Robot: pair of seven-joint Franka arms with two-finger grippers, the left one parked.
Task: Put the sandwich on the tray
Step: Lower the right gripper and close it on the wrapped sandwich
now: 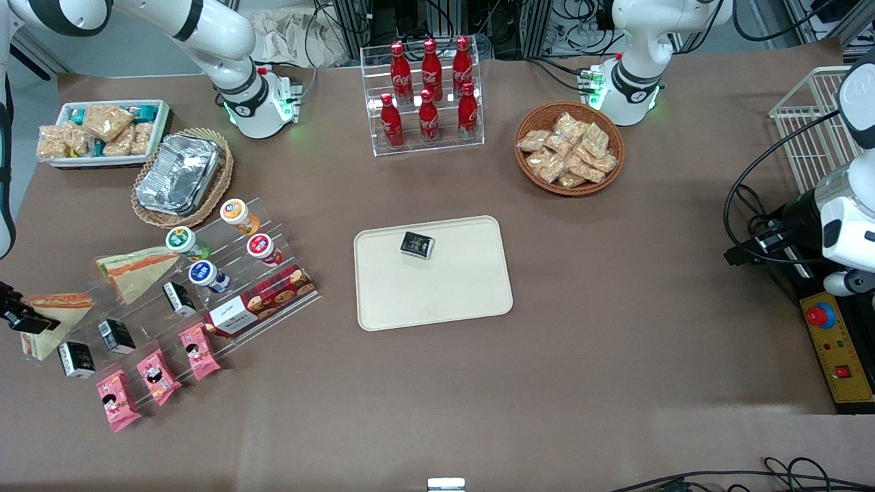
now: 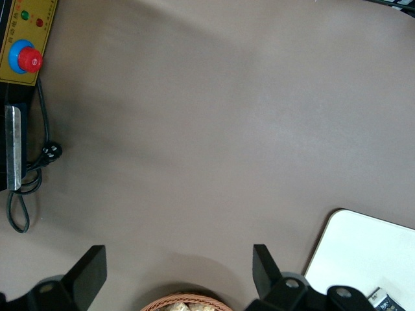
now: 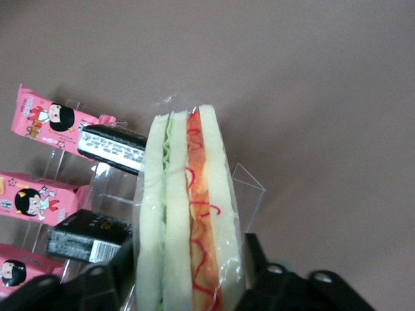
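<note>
The sandwich, a clear-wrapped wedge of pale bread with an orange-red filling stripe, stands on the clear display rack at the working arm's end of the table. My right gripper is down at it. In the right wrist view the sandwich fills the gap between the two black fingers, which are closing but still well open, so the gripper is not yet shut on it. The cream tray lies mid-table with a small black packet on it. A corner of the tray shows in the left wrist view.
Another sandwich with a green and orange stripe sits on the same rack, among cups, black packets and pink snack packets. A cola bottle stand, a snack basket and a foil-tray basket stand farther from the camera.
</note>
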